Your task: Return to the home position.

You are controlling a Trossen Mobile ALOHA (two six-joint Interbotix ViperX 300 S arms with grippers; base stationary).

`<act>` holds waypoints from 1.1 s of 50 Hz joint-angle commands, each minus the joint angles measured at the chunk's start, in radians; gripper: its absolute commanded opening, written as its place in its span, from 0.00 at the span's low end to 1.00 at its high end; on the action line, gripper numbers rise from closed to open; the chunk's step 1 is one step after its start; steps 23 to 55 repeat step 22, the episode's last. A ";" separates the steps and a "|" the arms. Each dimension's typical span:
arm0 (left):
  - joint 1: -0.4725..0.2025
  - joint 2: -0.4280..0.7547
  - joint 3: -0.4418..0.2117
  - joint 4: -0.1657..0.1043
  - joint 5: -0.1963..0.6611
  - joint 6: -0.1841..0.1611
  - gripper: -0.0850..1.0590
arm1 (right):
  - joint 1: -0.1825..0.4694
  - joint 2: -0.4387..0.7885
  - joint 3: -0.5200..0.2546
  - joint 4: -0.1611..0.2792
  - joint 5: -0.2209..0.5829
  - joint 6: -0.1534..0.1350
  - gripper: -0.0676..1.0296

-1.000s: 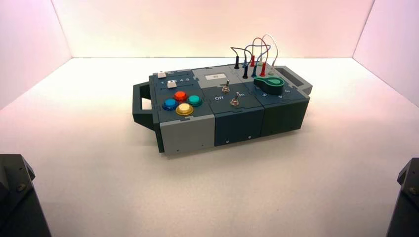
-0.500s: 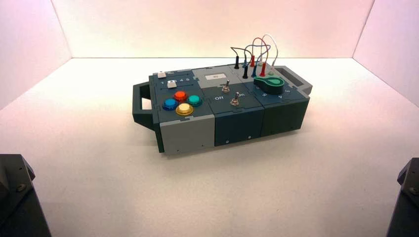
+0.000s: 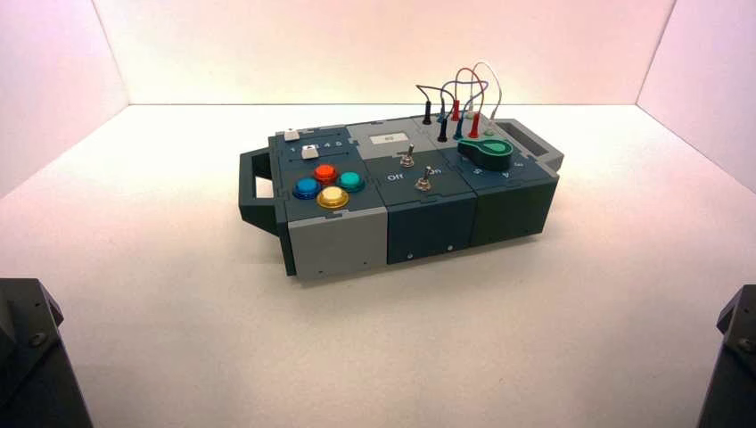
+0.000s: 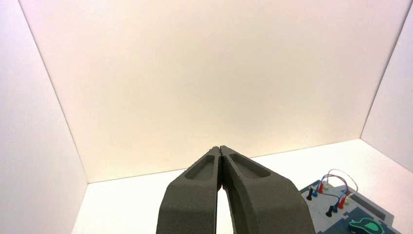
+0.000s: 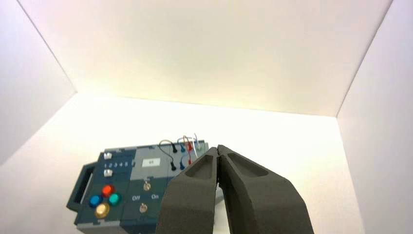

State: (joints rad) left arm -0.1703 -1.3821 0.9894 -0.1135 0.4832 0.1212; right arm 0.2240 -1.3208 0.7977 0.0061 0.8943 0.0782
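Observation:
The box (image 3: 401,192) stands in the middle of the white table, turned a little. It bears four round buttons (image 3: 326,185) on the left, two toggle switches (image 3: 415,171) in the middle, a green knob (image 3: 487,148) and plugged wires (image 3: 459,94) on the right. My left arm (image 3: 27,357) is parked at the near left corner; its gripper (image 4: 220,147) is shut and empty, pointing up over the table. My right arm (image 3: 735,357) is parked at the near right corner; its gripper (image 5: 217,147) is shut and empty, far from the box (image 5: 136,190).
White walls (image 3: 383,45) enclose the table on three sides. The box has a dark handle at its left end (image 3: 254,187) and a grey one at its right end (image 3: 535,143). In the left wrist view, the box's wired corner (image 4: 348,204) shows.

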 commanded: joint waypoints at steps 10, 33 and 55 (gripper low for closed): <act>0.002 0.003 -0.021 -0.002 -0.003 0.000 0.05 | -0.003 0.012 -0.021 -0.003 -0.009 0.003 0.04; 0.002 -0.023 -0.009 -0.002 0.006 -0.002 0.05 | -0.003 0.009 -0.012 -0.003 -0.011 -0.002 0.04; 0.002 -0.023 -0.009 -0.002 0.006 -0.002 0.05 | -0.003 0.009 -0.012 -0.003 -0.011 -0.002 0.04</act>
